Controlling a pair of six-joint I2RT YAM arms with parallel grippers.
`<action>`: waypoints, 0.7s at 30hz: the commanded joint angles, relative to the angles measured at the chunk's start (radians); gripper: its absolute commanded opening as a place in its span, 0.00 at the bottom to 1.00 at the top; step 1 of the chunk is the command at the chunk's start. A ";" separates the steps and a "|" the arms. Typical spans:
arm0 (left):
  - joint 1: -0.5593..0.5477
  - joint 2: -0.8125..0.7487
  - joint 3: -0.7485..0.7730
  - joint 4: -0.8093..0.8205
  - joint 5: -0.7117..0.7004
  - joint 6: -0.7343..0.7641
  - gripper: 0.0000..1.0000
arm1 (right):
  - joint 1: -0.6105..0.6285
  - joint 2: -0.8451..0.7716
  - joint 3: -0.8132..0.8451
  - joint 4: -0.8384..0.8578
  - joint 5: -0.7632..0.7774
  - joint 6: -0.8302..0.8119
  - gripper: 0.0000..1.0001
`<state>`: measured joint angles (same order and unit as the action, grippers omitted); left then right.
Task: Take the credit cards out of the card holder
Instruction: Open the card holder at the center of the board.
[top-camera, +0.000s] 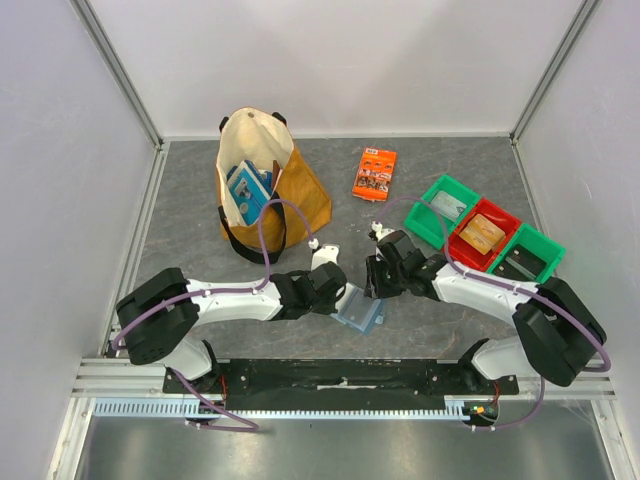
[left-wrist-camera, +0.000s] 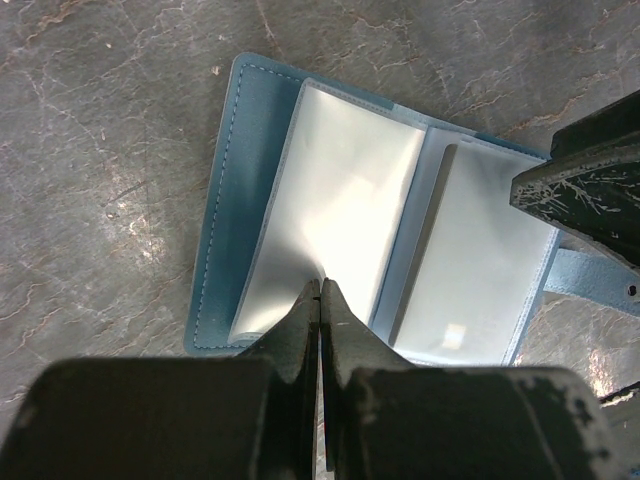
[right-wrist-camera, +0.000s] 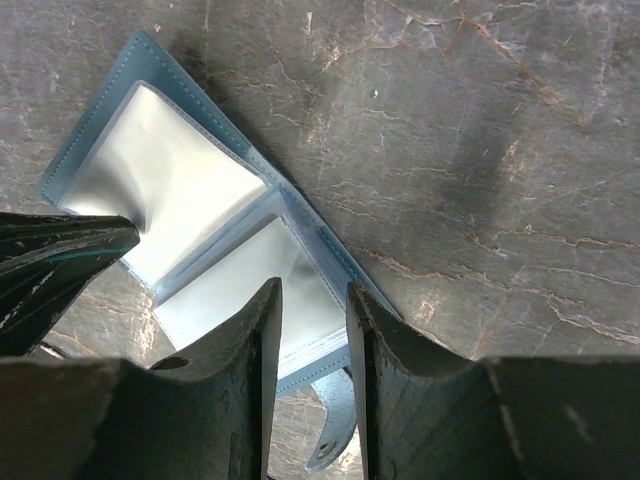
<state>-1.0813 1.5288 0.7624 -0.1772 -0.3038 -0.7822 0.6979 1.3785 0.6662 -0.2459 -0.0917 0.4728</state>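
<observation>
The light-blue card holder (top-camera: 360, 313) lies open on the grey table between my two grippers. In the left wrist view its clear pockets (left-wrist-camera: 340, 190) hold white cards. My left gripper (left-wrist-camera: 320, 283) is shut, pressing its tips on the left clear pocket; it also shows in the top view (top-camera: 340, 296). My right gripper (right-wrist-camera: 313, 290) is open and hovers over the holder's other half (right-wrist-camera: 270, 270), near the closing tab (right-wrist-camera: 335, 440). A tan-orange card (top-camera: 482, 234) lies in the red bin. A dark card (top-camera: 518, 263) lies in the right green bin.
A tan tote bag (top-camera: 262, 190) holding a blue-and-white box (top-camera: 248, 185) stands at the back left. An orange printed packet (top-camera: 375, 172) lies at the back centre. Green bins (top-camera: 437, 190) and a red bin (top-camera: 505, 215) sit at the right.
</observation>
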 joint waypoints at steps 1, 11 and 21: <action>0.001 0.002 -0.002 0.028 0.006 -0.029 0.02 | 0.000 -0.033 0.036 -0.010 -0.026 -0.014 0.38; 0.003 -0.001 -0.002 0.028 0.006 -0.029 0.02 | 0.000 -0.029 0.067 -0.020 -0.039 -0.029 0.36; 0.001 -0.010 -0.006 0.028 0.008 -0.032 0.02 | 0.000 -0.003 0.102 -0.018 -0.074 -0.039 0.34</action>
<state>-1.0813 1.5288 0.7624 -0.1772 -0.3031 -0.7822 0.6979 1.3697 0.7193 -0.2710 -0.1287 0.4465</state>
